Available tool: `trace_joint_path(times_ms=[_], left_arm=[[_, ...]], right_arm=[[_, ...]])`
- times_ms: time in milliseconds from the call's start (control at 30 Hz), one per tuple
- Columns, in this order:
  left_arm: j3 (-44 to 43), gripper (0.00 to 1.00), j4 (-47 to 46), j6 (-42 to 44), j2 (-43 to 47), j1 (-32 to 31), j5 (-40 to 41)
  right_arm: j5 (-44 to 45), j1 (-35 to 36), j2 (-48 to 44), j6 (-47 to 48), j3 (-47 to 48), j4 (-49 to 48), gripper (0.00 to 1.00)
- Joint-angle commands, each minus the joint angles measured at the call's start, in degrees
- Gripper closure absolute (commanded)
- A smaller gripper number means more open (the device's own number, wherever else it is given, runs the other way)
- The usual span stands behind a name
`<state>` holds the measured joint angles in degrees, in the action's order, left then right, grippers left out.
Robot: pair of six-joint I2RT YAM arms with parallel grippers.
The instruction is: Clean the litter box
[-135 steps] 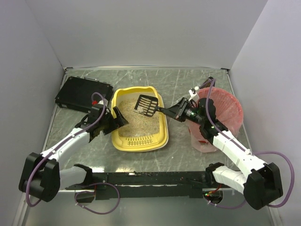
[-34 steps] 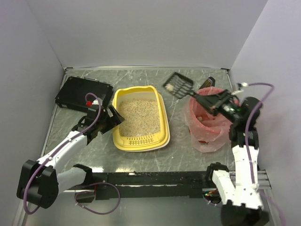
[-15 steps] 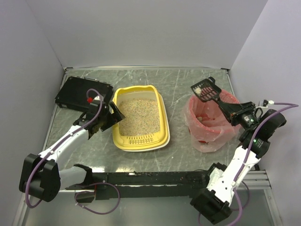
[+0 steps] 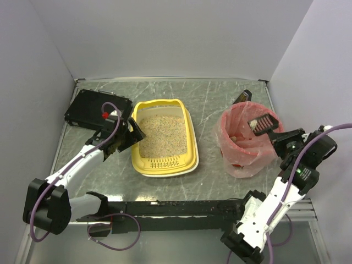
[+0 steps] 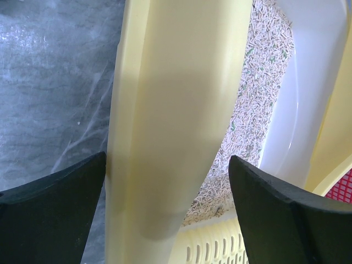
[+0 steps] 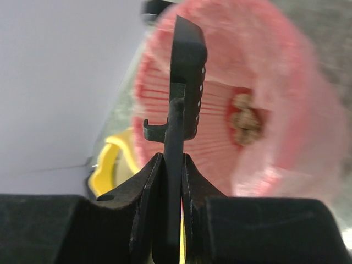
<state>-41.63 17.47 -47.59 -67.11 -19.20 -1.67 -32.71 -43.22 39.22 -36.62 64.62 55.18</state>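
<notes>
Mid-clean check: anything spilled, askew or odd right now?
Nothing stands out. No spill shows around the litter box, clumps lie inside the pink bin, and the right gripper holds the scoop tilted over it.

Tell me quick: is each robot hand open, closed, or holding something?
Left gripper: open, its jaws either side of the litter box's side wall.
Right gripper: shut on the black scoop's handle, over the pink bin.

Grey tabletop (image 4: 214, 96), veined and scratched like marble, closed in on three sides by plain white walls: a back wall (image 4: 176, 38) at the far edge, a left wall (image 4: 30, 99) and a right wall (image 4: 316, 71). A thin metal strip (image 4: 165, 78) lines the far edge. The light is soft and even, with faint shadows.
</notes>
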Motion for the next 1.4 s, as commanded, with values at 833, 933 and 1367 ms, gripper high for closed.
trace_joint_path(times_ms=[833, 933, 1367], left_arm=[[-2.8, 0.03, 6.8, 3.4, -3.0, -1.1, -2.5], [-3.3, 0.03, 7.8, 2.9, -3.1, -1.1, 0.5], [-4.3, 0.02, 11.3, 2.0, -1.7, -1.0, 4.6]], right_arm=[[43.6, 34.8, 2.0, 14.5, 9.2, 7.1, 1.00], [38.9, 34.7, 0.5, 17.3, 8.2, 3.4, 1.00], [17.7, 41.1, 6.7, 22.7, 13.9, -9.7, 1.00]])
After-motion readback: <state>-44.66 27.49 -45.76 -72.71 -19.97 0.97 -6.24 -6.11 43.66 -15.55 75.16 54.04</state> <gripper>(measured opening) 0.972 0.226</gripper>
